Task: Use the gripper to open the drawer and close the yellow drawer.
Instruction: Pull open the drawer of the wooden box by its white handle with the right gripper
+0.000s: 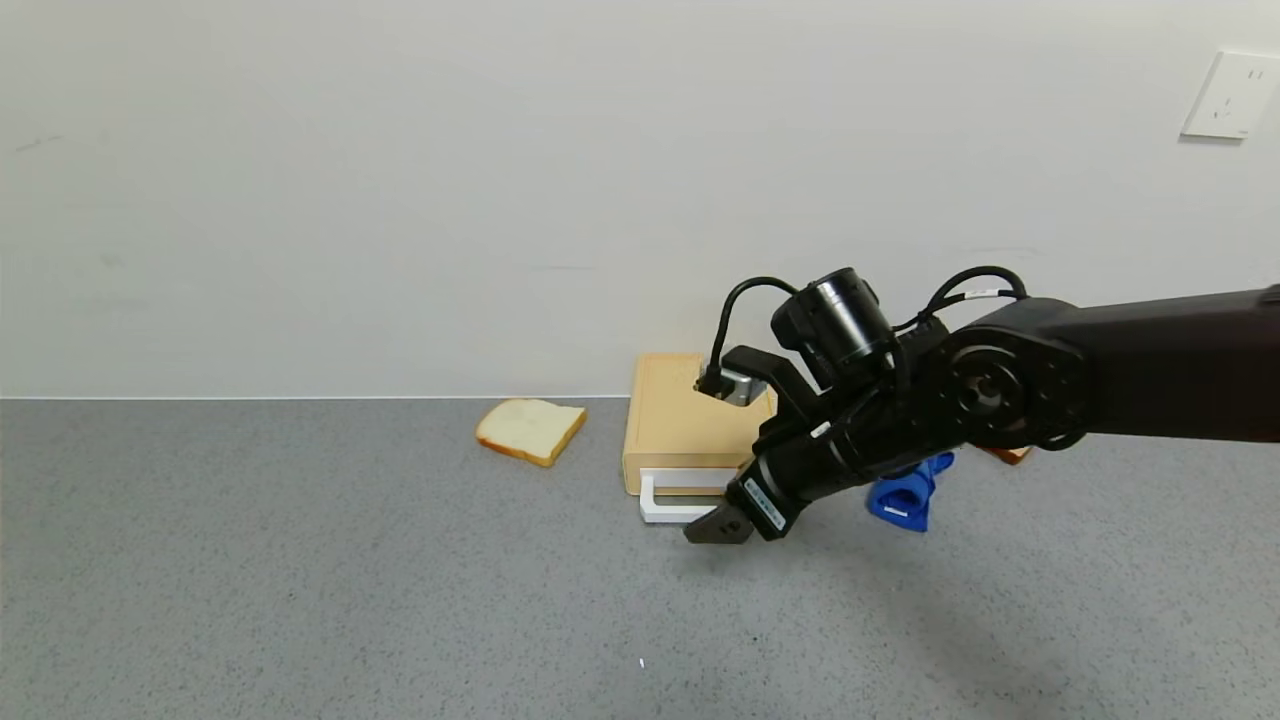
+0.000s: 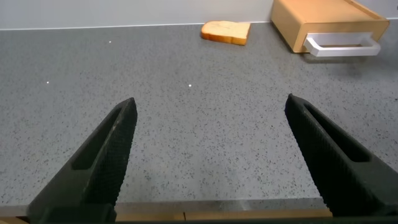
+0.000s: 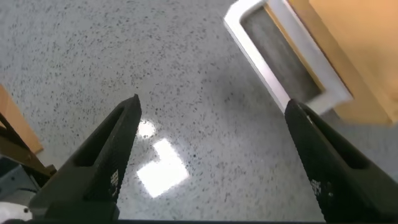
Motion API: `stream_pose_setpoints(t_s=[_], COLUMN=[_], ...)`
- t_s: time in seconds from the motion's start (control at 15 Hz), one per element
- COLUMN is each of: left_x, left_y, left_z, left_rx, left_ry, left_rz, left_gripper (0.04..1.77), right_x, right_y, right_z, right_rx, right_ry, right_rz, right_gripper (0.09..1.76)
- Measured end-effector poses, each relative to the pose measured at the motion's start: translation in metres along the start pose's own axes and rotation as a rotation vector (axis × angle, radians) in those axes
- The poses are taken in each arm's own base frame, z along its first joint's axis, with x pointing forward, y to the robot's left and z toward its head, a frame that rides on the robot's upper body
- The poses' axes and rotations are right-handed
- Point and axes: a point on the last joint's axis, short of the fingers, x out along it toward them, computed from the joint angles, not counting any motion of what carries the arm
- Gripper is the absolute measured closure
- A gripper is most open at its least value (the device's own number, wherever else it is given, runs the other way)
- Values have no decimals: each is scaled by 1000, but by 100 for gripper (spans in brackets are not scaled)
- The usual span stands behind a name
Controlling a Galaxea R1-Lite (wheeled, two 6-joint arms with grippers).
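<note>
The pale yellow-tan drawer box (image 1: 680,420) stands by the back wall, its white loop handle (image 1: 668,506) facing the front. My right gripper (image 1: 715,528) hangs just in front of the handle, a little to its right and above the table, open and empty. In the right wrist view the gripper (image 3: 212,102) is wide open over the grey table, with the handle (image 3: 280,56) and the drawer (image 3: 354,43) just beyond one fingertip. My left gripper (image 2: 210,99) is open and empty over the table, far from the drawer (image 2: 329,22).
A bread slice (image 1: 530,428) lies left of the drawer and also shows in the left wrist view (image 2: 227,31). A blue rolled cloth (image 1: 905,495) lies right of the drawer, partly behind my right arm. Another bread slice (image 1: 1008,455) peeks out behind the arm. The speckled grey table (image 1: 300,580) stretches to the left.
</note>
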Motion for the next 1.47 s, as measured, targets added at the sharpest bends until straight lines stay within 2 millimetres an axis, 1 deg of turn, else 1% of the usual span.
stream_pose_setpoints(t_s=[0.2, 0.47, 0.8, 1.13, 1.47], left_x=[0, 0, 0, 0, 0], left_y=[0, 0, 0, 0, 0], left_z=[0, 0, 0, 0, 0], left_rx=[0, 0, 0, 0, 0], left_ry=[0, 0, 0, 0, 0], left_rz=[0, 0, 0, 0, 0], left_gripper=[9, 9, 9, 9, 9], right_x=[18, 41, 74, 97, 112], right_y=[-9, -19, -28, -34, -40], right_z=[2, 10, 10, 8, 1], right_rx=[-52, -89, -98, -103, -100], right_ry=[-20, -50, -64, -78, -86], right_rz=[85, 123, 177, 180, 172], right_gripper=[15, 15, 15, 15, 15])
